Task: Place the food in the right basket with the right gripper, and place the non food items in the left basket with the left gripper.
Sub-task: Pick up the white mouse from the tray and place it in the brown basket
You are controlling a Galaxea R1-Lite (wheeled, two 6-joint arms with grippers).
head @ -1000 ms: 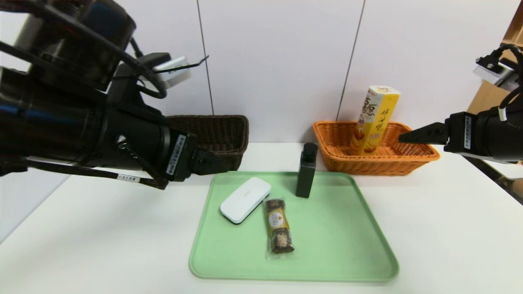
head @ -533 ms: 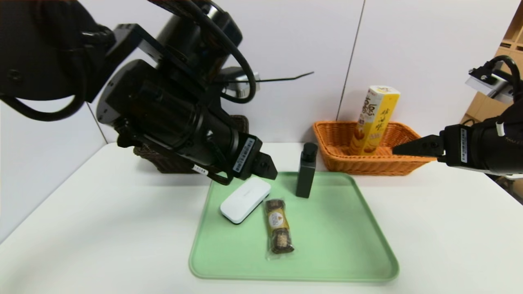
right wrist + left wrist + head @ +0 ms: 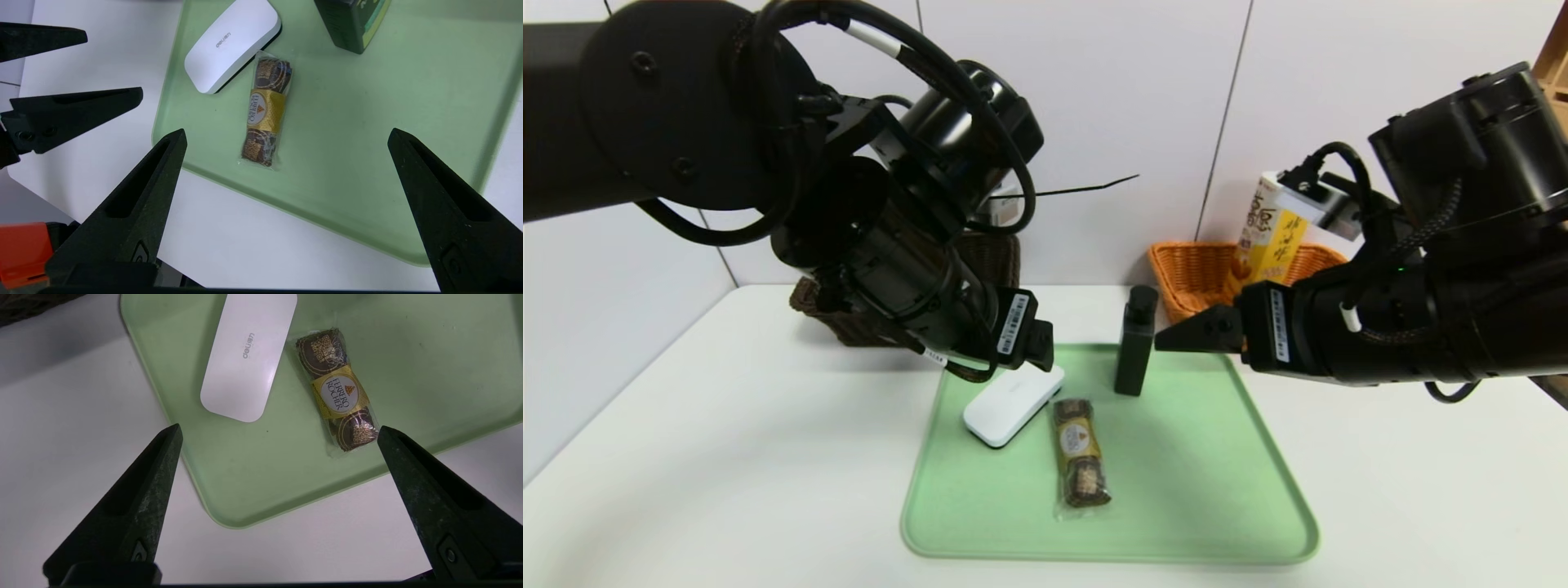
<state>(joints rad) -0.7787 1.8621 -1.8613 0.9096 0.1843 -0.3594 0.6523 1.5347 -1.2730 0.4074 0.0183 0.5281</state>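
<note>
Both tools, left tool (image 3: pixel 1037 347) and right tool (image 3: pixel 1176 336), now nearer the tray (image 3: pixel 1258 523).

The tray (image 3: pixel 1258 457) looks like smooth matt green plastic. The flat case (image 3: pixel 249 355) is glossy white plastic. The chocolate pack (image 3: pixel 263 112) wears crinkled clear film with a shiny gold paper band. The pump bottle (image 3: pixel 1135 347) is matt black plastic. Both baskets, dark brown (image 3: pixel 992 253) and orange-tan (image 3: pixel 1196 273), are rough woven wicker. The snack box (image 3: pixel 1274 237) is printed card. The surface (image 3: pixel 727 457) is smooth and white.
</note>
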